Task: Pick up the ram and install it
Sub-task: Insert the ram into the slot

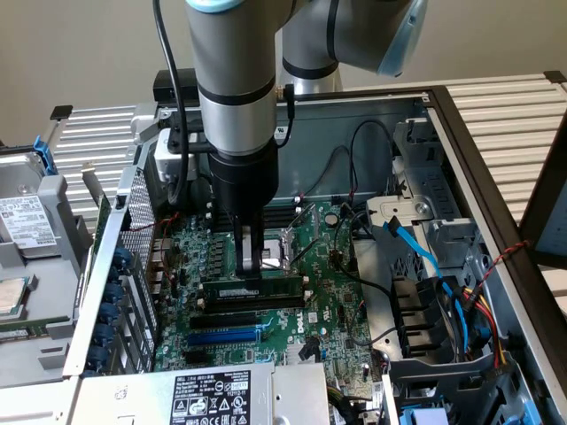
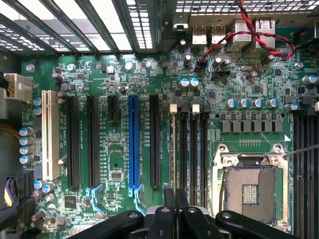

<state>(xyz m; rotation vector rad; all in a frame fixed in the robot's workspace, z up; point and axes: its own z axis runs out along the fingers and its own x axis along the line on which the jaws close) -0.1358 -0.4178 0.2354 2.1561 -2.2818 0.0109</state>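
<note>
One ram (image 1: 266, 289) pinched in the claw (image 1: 251, 271); install step in hand.
Jaws narrow on its top edge, over the black slots (image 2: 194, 149) beside the socket (image 2: 247, 191); seating likely needs square alignment, straight push.

My pincer (image 2: 175, 196) looks matt black; the ram (image 1: 266, 289), dull green circuit board; the case (image 1: 319, 124), bare grey sheet metal.

green ram (image 1: 276, 289), black slot (image 2: 133, 144), green motherboard (image 2: 117, 137)
</note>
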